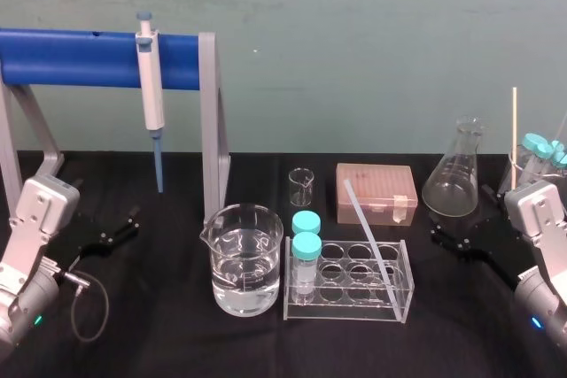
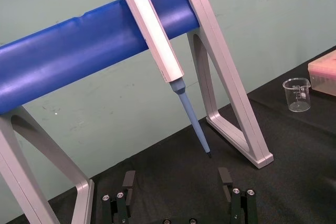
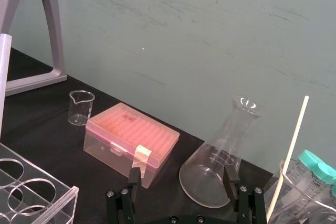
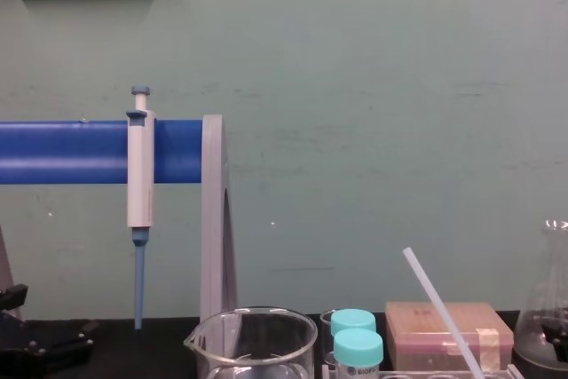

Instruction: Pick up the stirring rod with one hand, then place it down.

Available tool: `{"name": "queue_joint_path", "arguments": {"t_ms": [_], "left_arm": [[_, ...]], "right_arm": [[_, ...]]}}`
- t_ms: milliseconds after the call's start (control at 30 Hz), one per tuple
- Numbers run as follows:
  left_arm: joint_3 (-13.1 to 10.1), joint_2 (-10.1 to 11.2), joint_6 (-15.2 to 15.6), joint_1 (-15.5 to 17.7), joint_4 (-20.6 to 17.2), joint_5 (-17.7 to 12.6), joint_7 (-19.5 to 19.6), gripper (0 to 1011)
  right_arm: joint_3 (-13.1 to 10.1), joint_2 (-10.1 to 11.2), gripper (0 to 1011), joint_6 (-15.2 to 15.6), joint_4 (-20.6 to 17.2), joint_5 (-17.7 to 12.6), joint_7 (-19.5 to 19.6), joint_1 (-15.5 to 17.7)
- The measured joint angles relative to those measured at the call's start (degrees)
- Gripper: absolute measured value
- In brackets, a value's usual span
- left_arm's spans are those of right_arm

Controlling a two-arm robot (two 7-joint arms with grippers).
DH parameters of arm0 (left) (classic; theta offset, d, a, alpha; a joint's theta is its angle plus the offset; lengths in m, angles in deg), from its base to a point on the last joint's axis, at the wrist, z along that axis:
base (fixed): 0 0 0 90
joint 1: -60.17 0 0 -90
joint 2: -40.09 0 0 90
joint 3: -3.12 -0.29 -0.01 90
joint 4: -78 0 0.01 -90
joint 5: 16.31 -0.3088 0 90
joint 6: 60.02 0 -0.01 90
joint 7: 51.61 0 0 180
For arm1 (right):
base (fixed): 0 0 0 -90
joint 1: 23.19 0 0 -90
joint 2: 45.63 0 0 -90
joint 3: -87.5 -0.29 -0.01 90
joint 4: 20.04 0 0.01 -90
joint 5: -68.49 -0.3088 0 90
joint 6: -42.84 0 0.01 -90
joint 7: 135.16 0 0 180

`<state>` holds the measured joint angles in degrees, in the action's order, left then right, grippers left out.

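Observation:
The stirring rod [image 1: 368, 232] is a translucent-white stick leaning tilted in the clear test tube rack [image 1: 403, 303] at the table's middle; its upper end points back and left. It also rises at a slant in the chest view [image 4: 439, 303] and shows in the right wrist view [image 3: 3, 82]. My right gripper [image 1: 461, 238] hovers low at the right, open and empty [image 3: 182, 182], well to the right of the rod. My left gripper [image 1: 120, 227] rests at the far left, open and empty [image 2: 177, 187], facing the pipette stand.
A water-filled beaker [image 1: 246, 258] stands left of the rack, which holds two teal-capped tubes [image 1: 306, 250]. Behind are a small beaker [image 1: 301, 188], a pink tip box [image 1: 376, 192] and a conical flask [image 1: 454, 174]. A pipette [image 1: 151, 95] hangs on the blue stand [image 1: 80, 57]. A thin cream stick [image 1: 514, 126] stands far right.

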<state>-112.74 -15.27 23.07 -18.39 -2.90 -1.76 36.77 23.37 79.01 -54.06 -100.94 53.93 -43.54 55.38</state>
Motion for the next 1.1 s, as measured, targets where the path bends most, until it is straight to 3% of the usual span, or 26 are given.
{"name": "queue_joint_path", "arguments": {"t_ms": [1100], "left_arm": [[0.00,0.00,0.00,0.00,0.00,0.00,0.00,1000]], "right_arm": [[0.00,0.00,1000,0.00,0.00,0.00,0.00,0.00]]}}
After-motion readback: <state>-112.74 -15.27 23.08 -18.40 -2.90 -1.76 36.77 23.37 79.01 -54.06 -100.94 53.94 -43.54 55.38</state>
